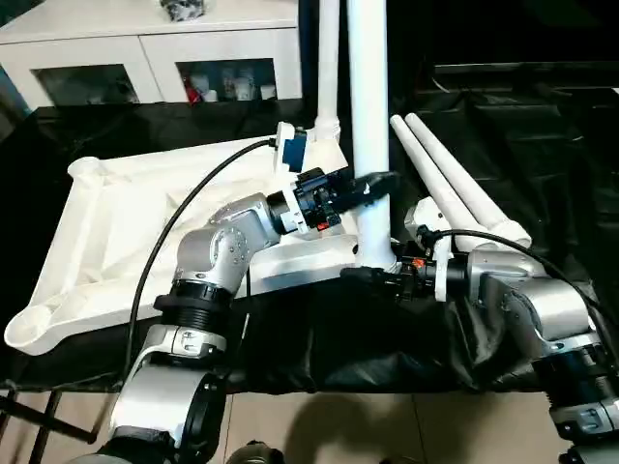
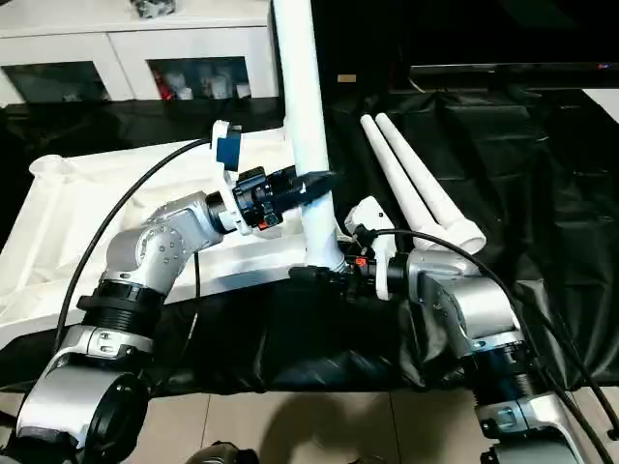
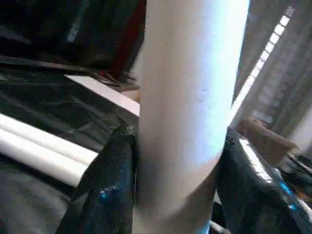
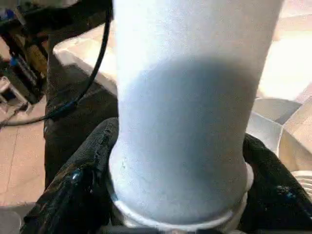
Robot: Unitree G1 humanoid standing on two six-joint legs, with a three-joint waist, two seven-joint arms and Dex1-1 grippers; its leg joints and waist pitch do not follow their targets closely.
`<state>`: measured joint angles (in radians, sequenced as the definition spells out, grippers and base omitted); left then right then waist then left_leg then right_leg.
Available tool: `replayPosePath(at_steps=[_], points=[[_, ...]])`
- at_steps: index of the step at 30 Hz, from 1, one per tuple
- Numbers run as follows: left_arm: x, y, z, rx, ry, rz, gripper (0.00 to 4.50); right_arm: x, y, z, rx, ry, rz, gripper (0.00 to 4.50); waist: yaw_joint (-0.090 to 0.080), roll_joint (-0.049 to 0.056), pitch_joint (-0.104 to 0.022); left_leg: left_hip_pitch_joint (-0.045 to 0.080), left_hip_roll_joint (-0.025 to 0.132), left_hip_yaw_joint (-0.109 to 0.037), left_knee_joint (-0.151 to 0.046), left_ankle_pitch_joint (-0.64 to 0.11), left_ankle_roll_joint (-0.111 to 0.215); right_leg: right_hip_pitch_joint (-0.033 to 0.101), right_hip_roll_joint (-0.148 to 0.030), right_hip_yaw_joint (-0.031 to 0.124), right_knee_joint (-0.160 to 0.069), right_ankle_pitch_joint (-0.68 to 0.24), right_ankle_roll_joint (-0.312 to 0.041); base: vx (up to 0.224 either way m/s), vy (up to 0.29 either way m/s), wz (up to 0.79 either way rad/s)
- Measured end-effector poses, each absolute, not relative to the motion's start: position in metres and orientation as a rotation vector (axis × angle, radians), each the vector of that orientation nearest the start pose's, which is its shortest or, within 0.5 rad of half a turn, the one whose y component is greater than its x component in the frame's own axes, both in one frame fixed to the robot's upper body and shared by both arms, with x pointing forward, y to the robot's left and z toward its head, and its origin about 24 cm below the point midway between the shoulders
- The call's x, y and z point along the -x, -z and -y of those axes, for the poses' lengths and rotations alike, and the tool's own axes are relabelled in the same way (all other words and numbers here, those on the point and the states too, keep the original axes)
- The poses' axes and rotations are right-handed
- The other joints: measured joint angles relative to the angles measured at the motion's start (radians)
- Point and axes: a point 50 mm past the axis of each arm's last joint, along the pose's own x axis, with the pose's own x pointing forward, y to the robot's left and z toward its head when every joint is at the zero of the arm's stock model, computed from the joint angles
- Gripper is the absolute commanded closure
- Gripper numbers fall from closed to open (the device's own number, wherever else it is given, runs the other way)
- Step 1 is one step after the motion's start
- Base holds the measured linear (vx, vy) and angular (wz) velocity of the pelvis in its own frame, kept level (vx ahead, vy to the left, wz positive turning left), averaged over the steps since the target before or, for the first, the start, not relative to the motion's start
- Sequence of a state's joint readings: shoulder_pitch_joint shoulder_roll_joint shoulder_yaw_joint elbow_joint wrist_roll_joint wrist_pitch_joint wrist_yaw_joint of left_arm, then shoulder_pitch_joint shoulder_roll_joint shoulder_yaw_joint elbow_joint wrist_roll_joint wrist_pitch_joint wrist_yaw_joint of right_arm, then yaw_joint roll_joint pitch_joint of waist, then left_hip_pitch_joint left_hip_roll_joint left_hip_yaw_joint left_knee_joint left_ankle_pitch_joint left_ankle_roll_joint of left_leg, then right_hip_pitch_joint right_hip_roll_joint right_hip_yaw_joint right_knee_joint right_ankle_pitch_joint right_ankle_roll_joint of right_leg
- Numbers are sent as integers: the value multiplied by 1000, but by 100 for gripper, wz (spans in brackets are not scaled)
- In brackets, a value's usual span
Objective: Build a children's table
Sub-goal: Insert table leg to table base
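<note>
The white tabletop [image 1: 126,222] lies upside down on the black cloth, ribs up. A white leg [image 1: 368,116] stands upright in its near right corner socket. My left gripper [image 1: 375,184] is shut on this leg partway up; in the left wrist view the black fingers [image 3: 109,180] press against both sides of the tube. My right gripper [image 1: 368,275] is shut around the leg's flared base just above the socket, its fingers [image 4: 83,190] hugging the tube. A second leg [image 1: 329,58] stands upright at the far right corner. Two more legs [image 1: 455,188] lie side by side on the cloth to the right.
A white cabinet with glass doors [image 1: 145,48] stands behind the tabletop. Black cloth [image 1: 542,145] covers the work surface, and its front edge drops to a tiled floor [image 1: 319,430]. A black cable [image 1: 184,208] runs over my left arm.
</note>
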<state>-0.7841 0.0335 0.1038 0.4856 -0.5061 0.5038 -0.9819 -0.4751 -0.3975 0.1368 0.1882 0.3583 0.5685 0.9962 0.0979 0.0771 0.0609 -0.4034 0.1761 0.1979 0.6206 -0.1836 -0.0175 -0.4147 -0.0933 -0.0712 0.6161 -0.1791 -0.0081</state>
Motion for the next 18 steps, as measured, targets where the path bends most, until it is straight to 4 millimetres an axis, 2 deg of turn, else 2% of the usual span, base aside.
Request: replayPosePath(at_steps=[2,4,11,14,18], points=[[-351,-152,-67,541,1176,-18,242,-309,-92,135,-83,-1103,-346,104,-2,0,0,0,0,0,0,0,0,0,0,0,0,1,0,0,0,0],[-354,-156,-68,547,1140,-13,258,-313,-99,134,-88,-1093,-314,99,-2,0,0,0,0,0,0,0,0,0,0,0,0,1,0,0,0,0],[-361,-157,-72,552,1057,-39,261,-327,-127,149,-164,-982,-183,32,1,0,0,0,0,0,1,0,0,1,0,0,-1,1,0,0,0,0],[-362,-162,-71,542,1049,-31,261,-331,-131,149,-216,-964,-186,27,1,2,-1,0,0,0,1,0,0,0,0,0,0,1,0,0,0,0],[-363,-163,-69,534,1045,-38,261,-332,-131,151,-196,-961,-204,27,1,2,-1,0,0,0,1,0,0,0,0,0,0,1,0,0,0,0]])
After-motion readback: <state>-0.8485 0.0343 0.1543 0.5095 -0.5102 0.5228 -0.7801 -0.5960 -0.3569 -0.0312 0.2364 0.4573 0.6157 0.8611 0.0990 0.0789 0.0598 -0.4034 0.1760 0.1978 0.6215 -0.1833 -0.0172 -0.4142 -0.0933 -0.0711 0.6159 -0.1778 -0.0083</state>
